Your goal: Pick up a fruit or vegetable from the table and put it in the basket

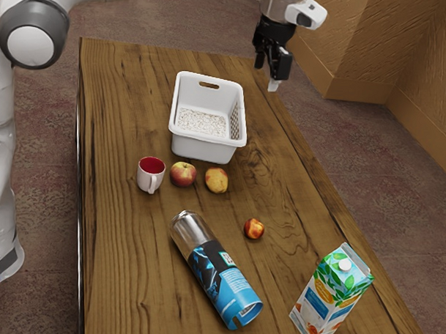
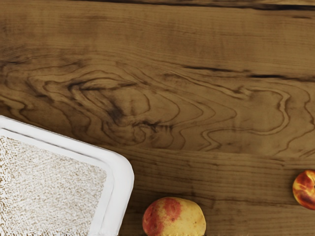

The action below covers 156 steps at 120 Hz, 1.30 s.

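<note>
High over the table's far right edge in the exterior view, my gripper hangs open, its fingers apart with nothing between them. The white basket stands upright on the table, a speckled floor showing inside. A red-yellow apple and a yellow fruit with a red blush lie just in front of it. A smaller red-orange fruit lies farther from the basket. In the wrist view, the basket's rim is beside the blushed yellow fruit, and the small red-orange fruit is cut by the picture's edge.
A pale mug with a red inside stands beside the apple. Toward the exterior view's bottom, a blue and silver bottle lies on its side and a juice carton stands on the wooden table.
</note>
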Motion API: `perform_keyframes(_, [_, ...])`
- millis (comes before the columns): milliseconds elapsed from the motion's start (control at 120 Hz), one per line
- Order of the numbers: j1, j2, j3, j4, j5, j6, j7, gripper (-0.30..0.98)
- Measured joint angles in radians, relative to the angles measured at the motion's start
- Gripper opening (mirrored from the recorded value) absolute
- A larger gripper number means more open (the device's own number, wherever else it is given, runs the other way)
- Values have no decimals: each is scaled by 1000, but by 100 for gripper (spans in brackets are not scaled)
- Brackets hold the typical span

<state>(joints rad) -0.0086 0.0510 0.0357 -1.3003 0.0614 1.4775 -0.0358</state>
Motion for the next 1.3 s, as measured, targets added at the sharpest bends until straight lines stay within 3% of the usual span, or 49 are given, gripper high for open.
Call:
perform_keyframes(217, [46, 0, 1, 11, 6, -34, -27, 69])
perform_keyframes(300, [56, -13, -13, 158, 8, -70, -33, 69])
perform_keyframes(450, [191, -30, -237, 266, 24, -112, -43, 69])
perform_keyframes(667, [-10, 48, -276, 218, 44, -140, -53, 68])
perform_keyframes(817, [1, 138, -277, 214, 45, -138, -58, 69])
perform_keyframes(1000, [-53, 259, -278, 212, 43, -92, -62, 69])
perform_keyframes(1300, [-45, 194, -264, -241, -32, 177, -51, 69])
